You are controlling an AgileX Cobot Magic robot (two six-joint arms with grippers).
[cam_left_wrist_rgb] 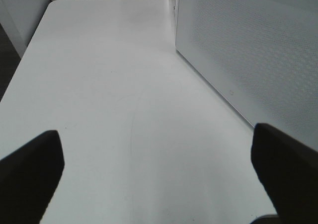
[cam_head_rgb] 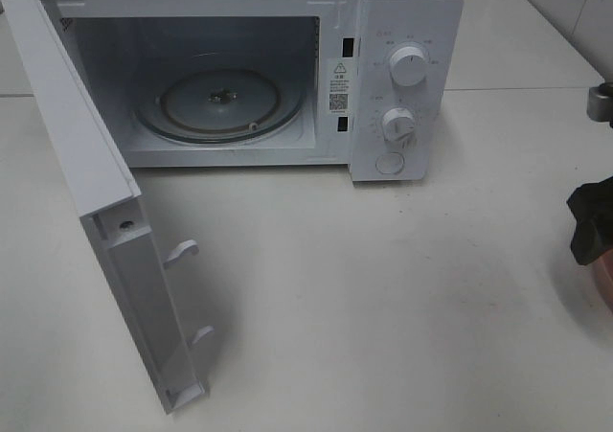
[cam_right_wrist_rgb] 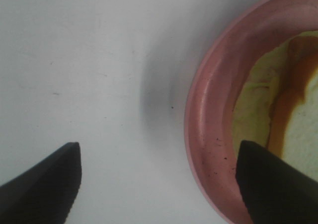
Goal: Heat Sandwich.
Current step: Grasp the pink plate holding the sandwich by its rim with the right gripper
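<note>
Right gripper [cam_right_wrist_rgb: 159,184]: dark fingers set wide apart, gripping nothing, mostly bare white bench [cam_right_wrist_rgb: 84,70] and some of the pink plate's rim showing between them. One finger [cam_right_wrist_rgb: 276,184] hangs over the rim of the round pink plate [cam_right_wrist_rgb: 208,110]; the other finger is over open bench, well clear of the plate. The sandwich [cam_right_wrist_rgb: 293,100], a flat piece with orange-brown bread and pale yellow-green filling, lies inside the plate, to the outer side of the finger above the rim and not between the two fingers. Cannot tell whether that finger touches the rim. In the high view this gripper shows only as a black mass at the edge of frame, well to the side of the boxy white microwave [cam_head_rgb: 407,78]. Left gripper [cam_left_wrist_rgb: 159,177]: fingers also spread wide, nothing held, plain bench beneath and ahead of it. Just beside one of its fingers [cam_left_wrist_rgb: 285,169] stands the microwave's white door [cam_left_wrist_rgb: 248,50], its fine dotted mesh panel facing the gripper; the other finger is over open bench. From above, the door is swung fully open and the round glass turntable [cam_head_rgb: 218,102] sits in the cavity. Two round white knobs [cam_head_rgb: 409,66] are stacked on the control panel, a round button below them.
</note>
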